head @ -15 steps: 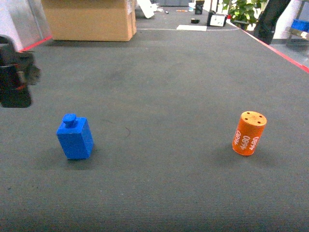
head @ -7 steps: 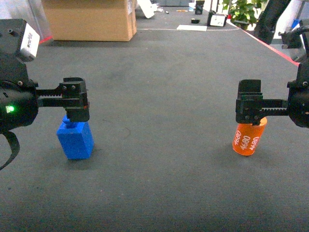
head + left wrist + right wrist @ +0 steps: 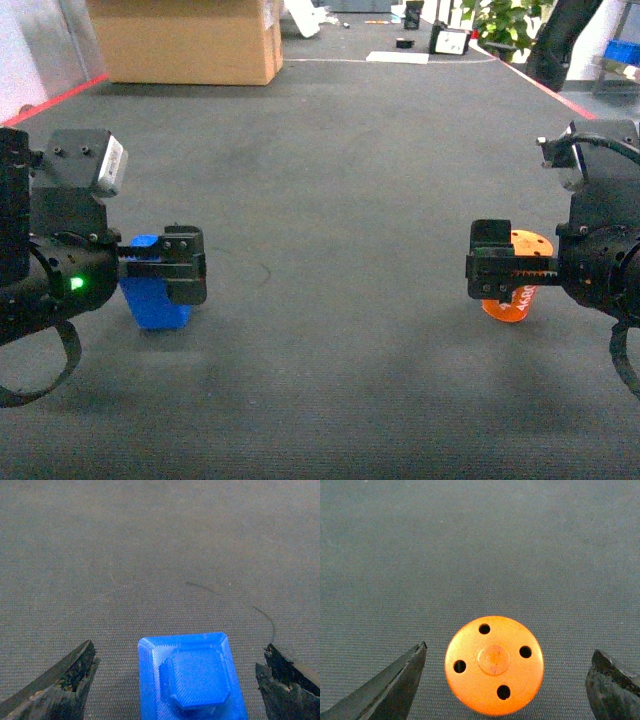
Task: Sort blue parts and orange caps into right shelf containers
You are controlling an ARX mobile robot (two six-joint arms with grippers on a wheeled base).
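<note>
Blue part [image 3: 192, 677] and orange cap [image 3: 494, 665] sit between spread jaws (untouched).

Cardboard box [image 3: 185, 40] sitting far beyond the left claw; potted plant [image 3: 503, 22] standing far beyond the right claw.

blue part [image 3: 192, 677] — base cut off | orange cap [image 3: 522, 300] — lettering hidden

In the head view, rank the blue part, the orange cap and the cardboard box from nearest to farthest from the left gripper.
1. Blue part: right at the left gripper, partly behind it.
2. Orange cap: far right, behind the right gripper.
3. Cardboard box: far end of the floor, upper left.
Box versus cap is not a near call.
</note>
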